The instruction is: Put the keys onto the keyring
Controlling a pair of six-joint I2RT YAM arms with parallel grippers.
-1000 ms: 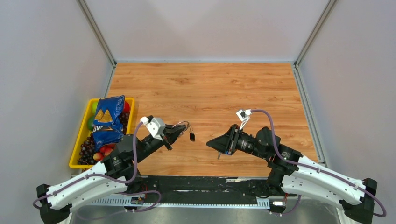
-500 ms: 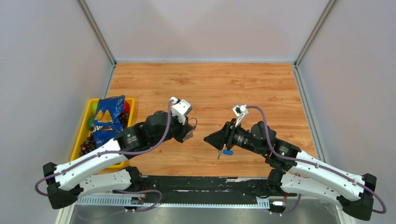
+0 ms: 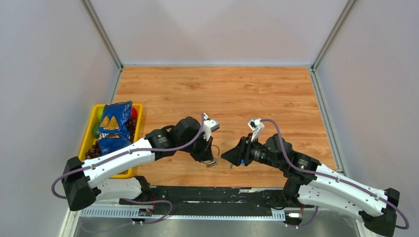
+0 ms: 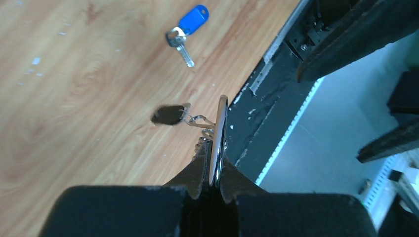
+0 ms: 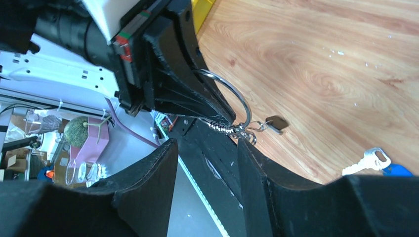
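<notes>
Your left pincer (image 4: 214, 170) is clamped tight on the keyring (image 4: 219, 118). The ring shows edge-on btwn the fingers and sticks out past the tips. Off its far end hangs a small bunch w/ a black key (image 4: 168, 114), at approx 10 o'clock from the ring in the left wrist view, over the table (image 4: 74, 98). Can't tell if it touches the wood.

Your right pincer (image 5: 205, 163) has its fingers spread well apart, w/ nothing in it. In the right wrist view the ring sits at 1 o'clock from its gap, near but not touching.

The blue key (image 5: 368, 162) lies flat and loose on the table at 3 o'clock from that gap. In the left wrist view it's at 12 o'clock, well apart from the ring.

In the top view both pincers sit tip to tip nr the 6 o'clock edge. A yellow tray (image 3: 140, 114) w/ a chip bag (image 3: 113, 126) is at 9 o'clock.
</notes>
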